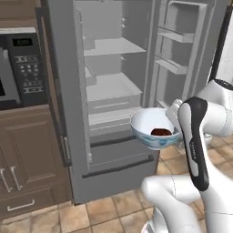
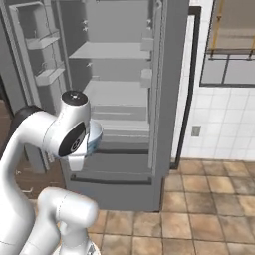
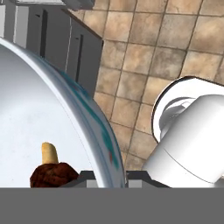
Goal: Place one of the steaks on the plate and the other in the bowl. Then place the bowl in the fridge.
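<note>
Left base view, from the left: a black microwave (image 1: 20,68) sits above brown cabinet drawers (image 1: 27,182). Next comes the fridge (image 1: 68,113), its doors swung wide, pale shelves (image 1: 111,86) bare. Judged reason: the compartment is open to receive the bowl.

Right of the shelves, the bowl (image 1: 152,125) hangs in the air before the lower part of the fridge, roughly level, well above the tiled floor (image 1: 91,214). The dark steak (image 1: 161,132) lies inside it, near the side facing the arm. Judged reason for the level carry: to keep the meat from sliding out.

The hand (image 3: 107,177) is clenched on the bowl's rim; in the hand view the rim runs down between the fingertips, the bowl's white interior to their left. The bowl is not yet on a shelf.
</note>
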You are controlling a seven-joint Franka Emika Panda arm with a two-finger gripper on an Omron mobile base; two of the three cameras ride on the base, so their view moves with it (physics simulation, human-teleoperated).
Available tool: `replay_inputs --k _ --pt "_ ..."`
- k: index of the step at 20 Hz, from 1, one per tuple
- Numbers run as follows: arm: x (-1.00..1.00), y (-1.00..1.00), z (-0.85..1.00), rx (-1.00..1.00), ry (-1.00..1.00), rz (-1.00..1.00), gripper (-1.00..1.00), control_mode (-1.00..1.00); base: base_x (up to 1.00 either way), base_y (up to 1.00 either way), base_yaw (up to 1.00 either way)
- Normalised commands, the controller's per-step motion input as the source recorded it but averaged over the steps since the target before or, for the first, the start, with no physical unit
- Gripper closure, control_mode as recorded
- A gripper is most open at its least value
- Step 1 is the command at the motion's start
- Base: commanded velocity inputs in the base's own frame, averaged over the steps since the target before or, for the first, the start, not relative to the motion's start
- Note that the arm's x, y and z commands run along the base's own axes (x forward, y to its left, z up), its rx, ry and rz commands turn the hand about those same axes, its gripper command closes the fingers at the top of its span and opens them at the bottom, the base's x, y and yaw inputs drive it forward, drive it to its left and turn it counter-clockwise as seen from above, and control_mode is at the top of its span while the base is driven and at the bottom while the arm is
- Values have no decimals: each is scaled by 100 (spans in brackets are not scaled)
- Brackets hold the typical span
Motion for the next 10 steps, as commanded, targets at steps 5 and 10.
replay_inputs --k 5,10 --pt "0 0 0 0 0 0 100 100 88 4 -2" --pt "0 0 0 0 0 0 100 100 49 13 0"
